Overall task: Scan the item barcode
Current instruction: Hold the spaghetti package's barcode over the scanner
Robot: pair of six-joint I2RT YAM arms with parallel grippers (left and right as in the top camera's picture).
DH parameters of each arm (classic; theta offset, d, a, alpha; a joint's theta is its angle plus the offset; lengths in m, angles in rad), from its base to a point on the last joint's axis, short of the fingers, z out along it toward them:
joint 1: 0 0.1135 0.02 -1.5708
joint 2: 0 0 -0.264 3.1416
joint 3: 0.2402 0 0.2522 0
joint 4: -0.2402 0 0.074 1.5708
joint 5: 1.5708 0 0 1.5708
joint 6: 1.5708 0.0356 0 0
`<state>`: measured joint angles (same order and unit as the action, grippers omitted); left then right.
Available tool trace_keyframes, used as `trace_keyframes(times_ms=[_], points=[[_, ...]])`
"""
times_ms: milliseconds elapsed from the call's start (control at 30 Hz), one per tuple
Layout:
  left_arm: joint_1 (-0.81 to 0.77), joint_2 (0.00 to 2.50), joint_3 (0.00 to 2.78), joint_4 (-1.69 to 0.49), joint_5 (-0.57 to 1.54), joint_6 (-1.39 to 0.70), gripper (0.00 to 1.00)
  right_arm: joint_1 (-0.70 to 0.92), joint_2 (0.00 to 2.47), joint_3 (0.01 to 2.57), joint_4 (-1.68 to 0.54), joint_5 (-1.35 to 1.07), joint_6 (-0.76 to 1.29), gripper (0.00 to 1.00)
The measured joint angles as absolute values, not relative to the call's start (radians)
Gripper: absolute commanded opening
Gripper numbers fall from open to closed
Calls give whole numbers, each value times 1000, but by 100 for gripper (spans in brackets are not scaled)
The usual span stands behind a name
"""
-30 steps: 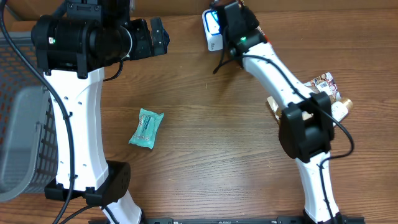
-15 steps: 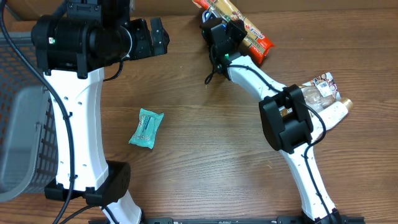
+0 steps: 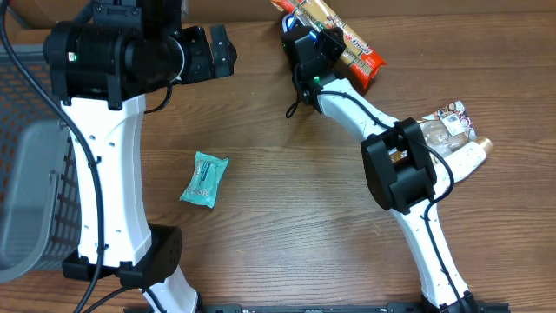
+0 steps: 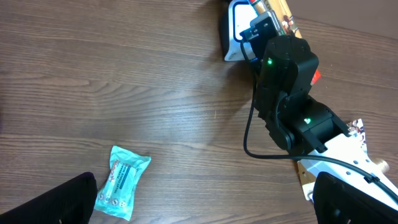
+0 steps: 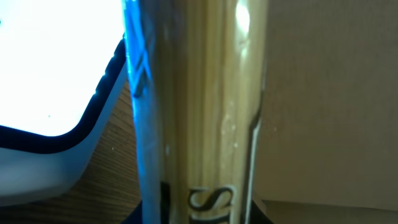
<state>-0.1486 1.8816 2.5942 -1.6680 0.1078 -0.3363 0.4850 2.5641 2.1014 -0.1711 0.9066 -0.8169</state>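
The pasta pack [image 3: 340,36] is held in the right gripper [image 3: 309,45], which is clamped on it at the far edge of the worktop [image 3: 287,200]. The pack is seen lying at a slant, one end over the worktop's back edge and its red end pointing right. In the right wrist view the pack [image 5: 199,93] fills the middle of the frame lengthwise, with the lit white face of the scanner [image 5: 50,87] just beside it on the left. From the left wrist the scanner [image 4: 234,25] is seen standing on the worktop under the right gripper.

The left gripper [image 3: 214,50] is held with its jaws apart, nothing between them, above the far left of the worktop. A teal packet [image 3: 205,179] lies flat well apart from both grippers. Other goods are piled at the right, and a basket [image 3: 26,174] is seen at the left.
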Motion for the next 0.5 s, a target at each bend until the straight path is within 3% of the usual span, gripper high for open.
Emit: trace_keyframes(times_ms=[200,500], points=[[-149,1882,2594,-1668,108,-336,100,485,2561,2102,-231,908,-778,4],[-149,1882,2594,-1668,108,-336,100,486,2375,2090,-598,732,-561,4]])
